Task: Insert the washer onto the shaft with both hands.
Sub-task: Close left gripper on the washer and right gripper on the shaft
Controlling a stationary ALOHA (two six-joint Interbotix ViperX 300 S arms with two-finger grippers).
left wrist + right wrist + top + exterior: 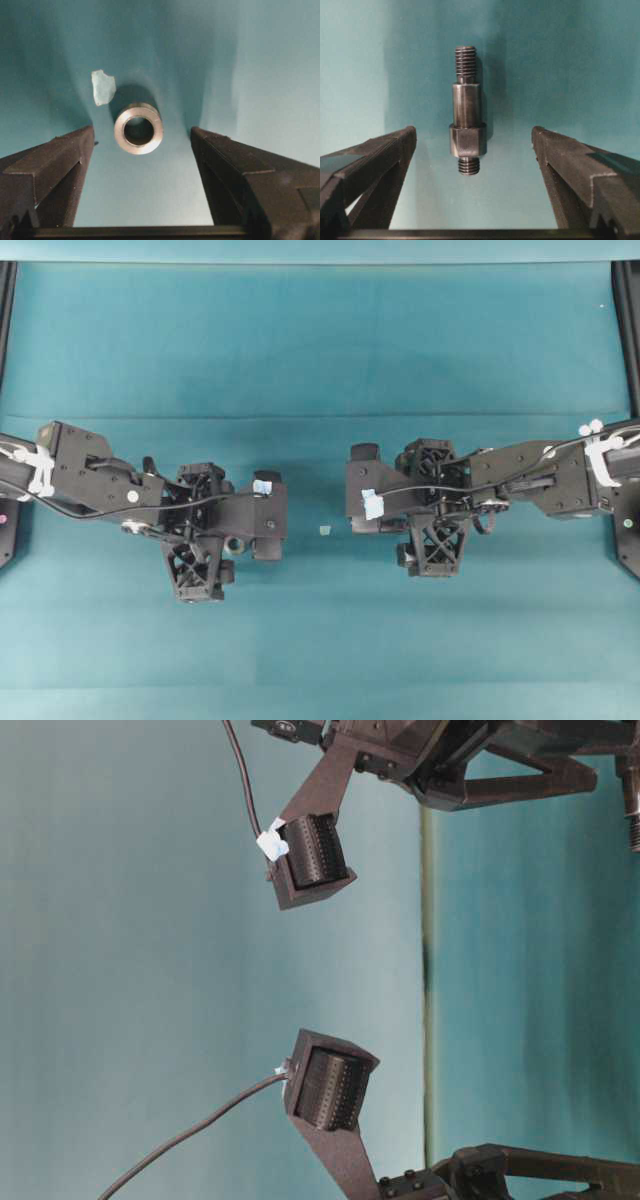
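Observation:
The washer (138, 128), a thick grey metal ring with a dark hole, lies flat on the teal mat. It sits between the fingertips of my left gripper (142, 134), which is open and touches nothing. From overhead the washer (237, 543) peeks out under the left gripper (240, 535). The shaft (467, 112), a dark stepped rod with threaded ends, lies on the mat pointing away from the camera. My right gripper (473, 131) stands open around its near end with wide gaps on both sides. In the overhead view the right gripper (392, 512) hides all but the near end of the shaft.
A small pale scrap (103, 87) lies just beyond the washer on its left. Another pale scrap (325, 530) sits on the mat between the two grippers. Black frame rails (628, 330) border the mat's left and right edges.

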